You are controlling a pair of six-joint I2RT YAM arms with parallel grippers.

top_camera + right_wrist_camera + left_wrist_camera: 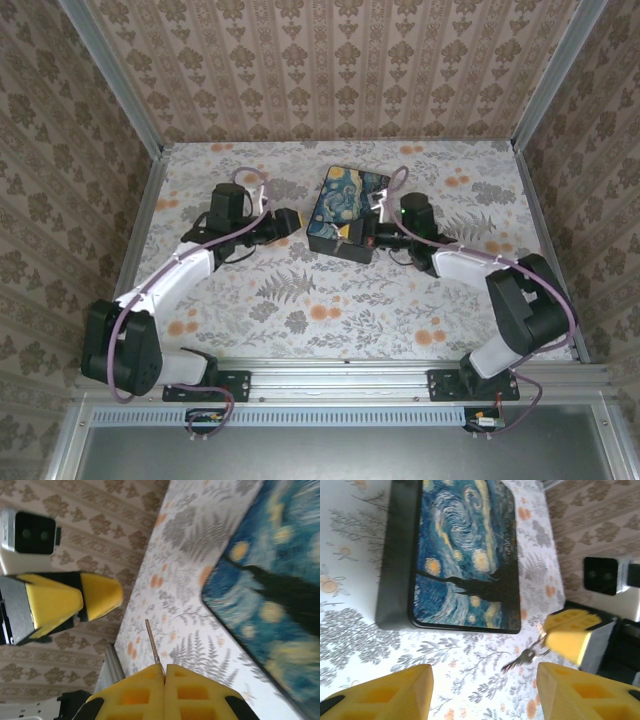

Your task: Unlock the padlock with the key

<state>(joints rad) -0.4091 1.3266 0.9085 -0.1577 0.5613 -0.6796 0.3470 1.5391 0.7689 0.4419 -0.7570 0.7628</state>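
Right claw (164,671) pinching key (152,644), painted box (270,595) closed

From my end this is pretty obviously a lab robot cell dressed up to look homey: patterned wallpaper walls (330,70) boxed in by bare aluminium posts (113,78), a flowery fern-print table (330,310), and the left arm (185,270) and right arm (470,268) bolted to a metal rail (340,371), purple cables (574,310) looping off them.
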